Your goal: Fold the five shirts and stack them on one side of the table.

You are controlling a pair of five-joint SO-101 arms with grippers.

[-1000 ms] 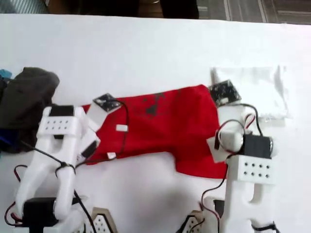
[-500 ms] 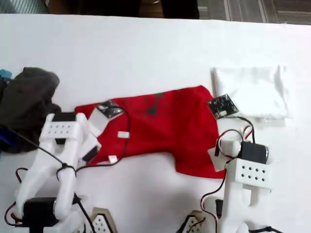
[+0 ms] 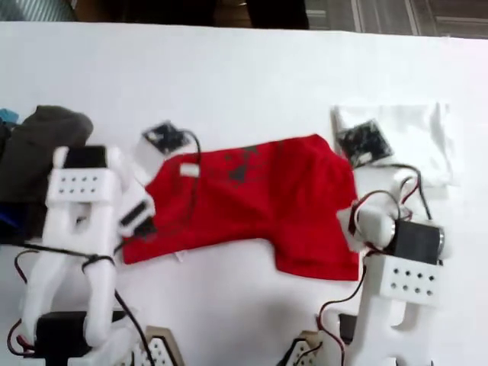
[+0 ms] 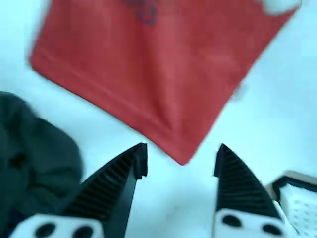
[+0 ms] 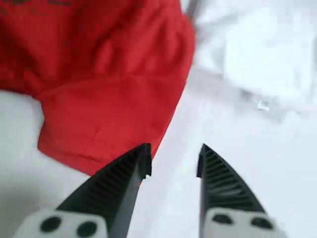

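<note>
A red shirt [image 3: 259,202] lies spread out flat in the middle of a white tabletop [image 3: 229,69]. Its long side runs left to right, and a dark print [image 3: 240,164] sits close to its far edge. At its near right corner a flap of red cloth reaches further toward the near edge than the rest of the shirt.

A white shirt [image 3: 404,141] lies folded into a neat rectangle just beyond the red shirt's far right corner, and the two look to be touching or nearly so. A dark grey shirt [image 3: 38,152] sits in a crumpled heap at the left edge of the tabletop, apart from the red shirt. A small bit of blue fabric [image 3: 6,116] peeks out at the heap's far side.

The left arm [image 3: 80,198] stands between the dark grey heap and the left end of the red shirt. The left end effector [image 4: 181,153] is spread wide and holds nothing. In the left wrist view a hemmed corner of the red shirt shows in the gap between its two black fingers.

The right arm [image 3: 396,252] stands at the near right, beside the red flap. The right end effector [image 5: 173,153] has a narrower gap and also holds nothing. In the right wrist view bare tabletop shows between its fingers, just beside the edge of the red cloth, with the white shirt beyond.
</note>
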